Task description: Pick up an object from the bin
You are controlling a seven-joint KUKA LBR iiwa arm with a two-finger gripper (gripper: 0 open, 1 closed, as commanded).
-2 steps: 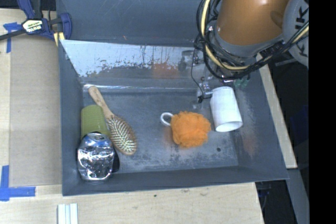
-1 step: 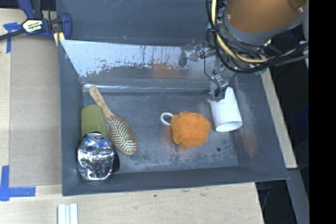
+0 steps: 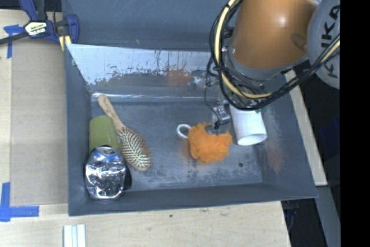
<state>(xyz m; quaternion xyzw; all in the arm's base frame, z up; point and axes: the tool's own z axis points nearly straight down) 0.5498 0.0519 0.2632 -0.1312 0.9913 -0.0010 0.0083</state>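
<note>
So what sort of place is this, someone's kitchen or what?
Most likely a robotics lab's test station, not a home. A cabled robot arm hangs over a grey metal bin holding unrelated odds and ends: a wooden hairbrush, a white mug, an orange fuzzy lump.

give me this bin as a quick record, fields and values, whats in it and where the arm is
bin: grey metal
jaws: low at the orange fluffy clump's upper right edge, beside the white cup; open or shut unclear
orange fluffy clump: floor, right of middle
white cup: right of clump, partly under the arm
small white loop: just left of clump
wooden hairbrush: left side, bristles up
green cylinder: against brush's left
shiny silver lump: front left corner
</note>
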